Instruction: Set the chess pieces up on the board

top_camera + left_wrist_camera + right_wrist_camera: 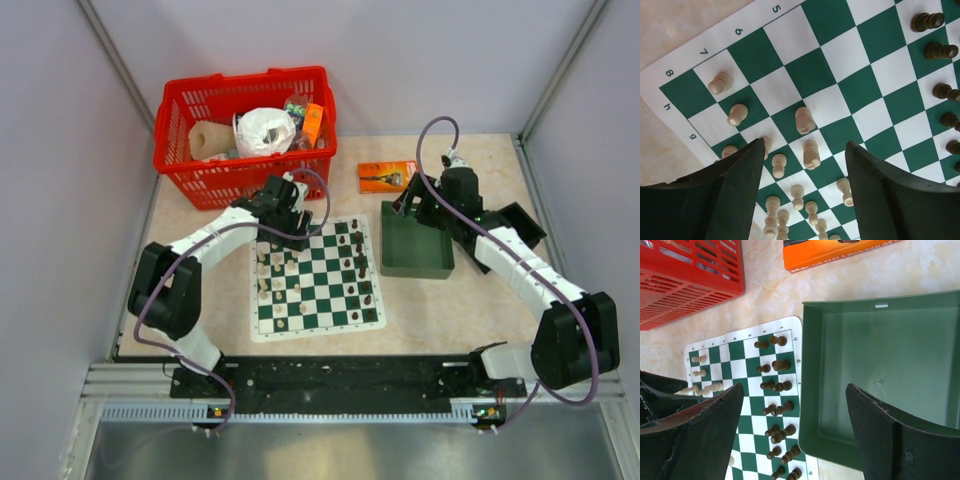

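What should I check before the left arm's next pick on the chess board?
1. Left fingers apart, nothing gripped: ok.
2. Right fingers apart, nothing gripped, over the green tray: ok.
3. No pieces on the tray floor that shows: ok.
4. Dark pieces in two files on the board's tray side: ok.
5. Cream pieces within their two end rows: not ok, some stand farther in.
6. Every cream piece upright: cannot tell.
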